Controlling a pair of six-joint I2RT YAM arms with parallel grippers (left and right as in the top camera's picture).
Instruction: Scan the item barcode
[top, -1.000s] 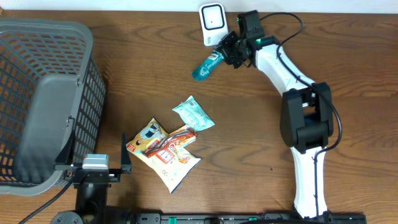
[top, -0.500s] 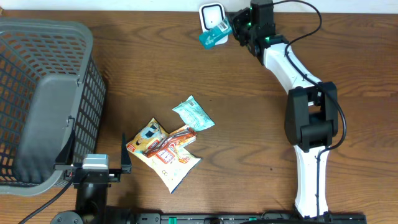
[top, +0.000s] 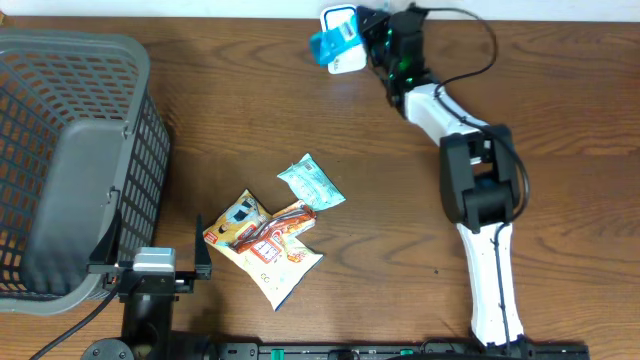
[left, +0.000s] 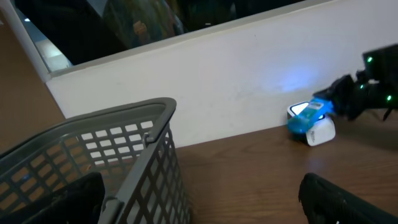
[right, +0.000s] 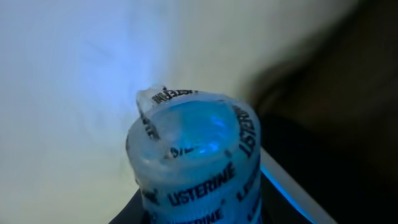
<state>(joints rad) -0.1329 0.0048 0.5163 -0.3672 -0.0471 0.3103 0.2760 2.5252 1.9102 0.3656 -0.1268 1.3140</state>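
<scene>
A small teal Listerine bottle (top: 327, 42) is the item, and my right gripper (top: 366, 36) is shut on it at the far edge of the table. The bottle hangs just over the white barcode scanner (top: 345, 58), covering most of its face. In the right wrist view the bottle's sealed cap (right: 196, 158) fills the frame, lit blue. The left wrist view shows the bottle (left: 306, 118) held in front of the scanner (left: 321, 132) by the white wall. My left gripper (top: 150, 263) stands open at the near left edge, beside the basket, holding nothing.
A grey mesh basket (top: 130, 120) fills the left side of the table. A teal packet (top: 311, 185) and a pile of snack packets (top: 265, 243) lie in the middle. A white wall (left: 249, 81) runs behind the scanner.
My right gripper has carried the bottle up and toward the far edge, from in front of the scanner to over its face. The left arm has stayed still.
</scene>
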